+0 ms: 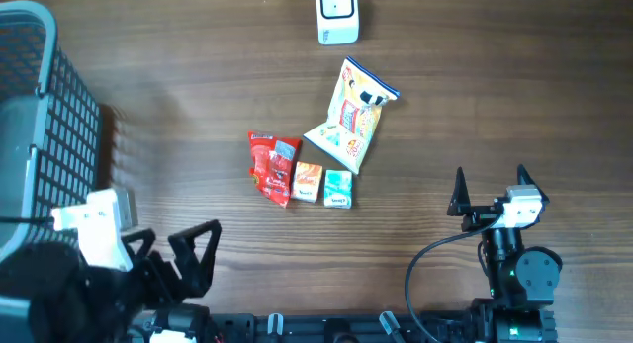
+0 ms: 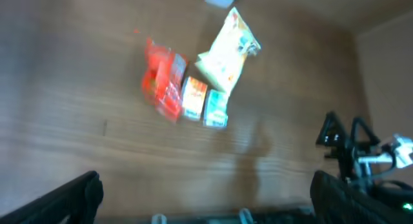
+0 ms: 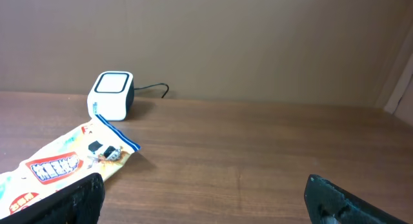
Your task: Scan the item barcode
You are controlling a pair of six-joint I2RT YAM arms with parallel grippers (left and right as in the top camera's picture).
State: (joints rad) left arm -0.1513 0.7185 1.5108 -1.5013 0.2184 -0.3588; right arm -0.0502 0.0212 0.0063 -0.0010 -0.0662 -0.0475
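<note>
Overhead view: snack bag (image 1: 353, 116) lettering unreadably small; left gripper (image 1: 178, 246) and right gripper (image 1: 492, 190) gape wide, empty.

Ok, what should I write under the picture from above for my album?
Jaws open, the left arm and right arm sit near snack packs and a white scanner.

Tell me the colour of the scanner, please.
The scanner is white; the right wrist view shows it best.
</note>
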